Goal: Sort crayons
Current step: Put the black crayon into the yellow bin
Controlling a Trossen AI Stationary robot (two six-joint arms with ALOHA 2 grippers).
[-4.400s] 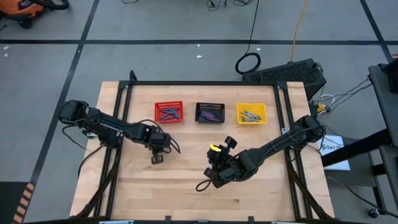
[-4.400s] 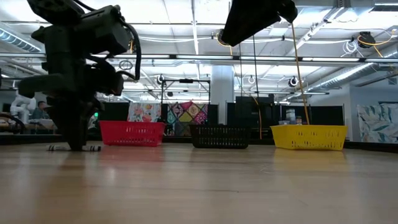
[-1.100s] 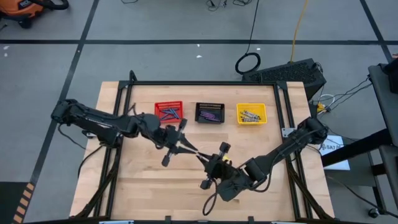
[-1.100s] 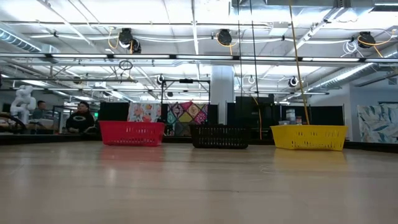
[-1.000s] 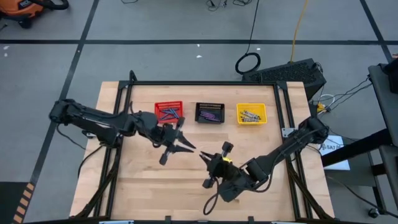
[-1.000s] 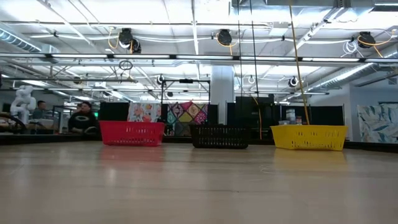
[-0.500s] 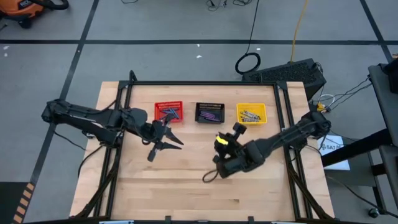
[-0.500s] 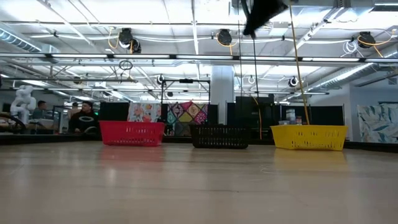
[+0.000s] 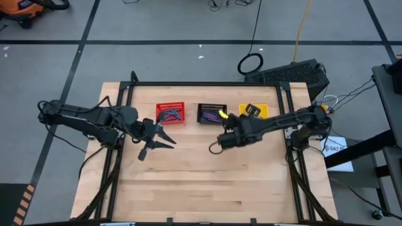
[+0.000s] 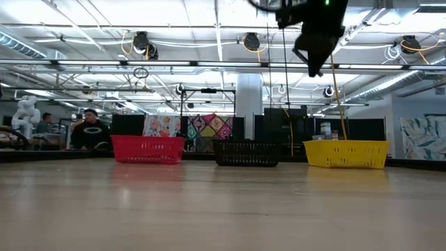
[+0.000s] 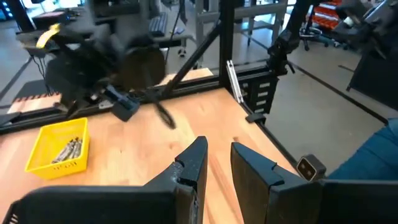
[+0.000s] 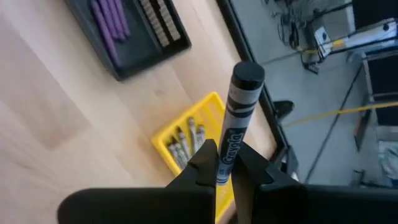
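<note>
Your right gripper pinches a grey crayon upright, above the wooden table near the black basket of purple crayons and the yellow basket of grey ones. Your left gripper, jaws partly apart and empty, hovers beside the red basket. A person sits in the workshop behind.

Two dark jointed arms — black cables, a yellow tag on the right arm.
</note>
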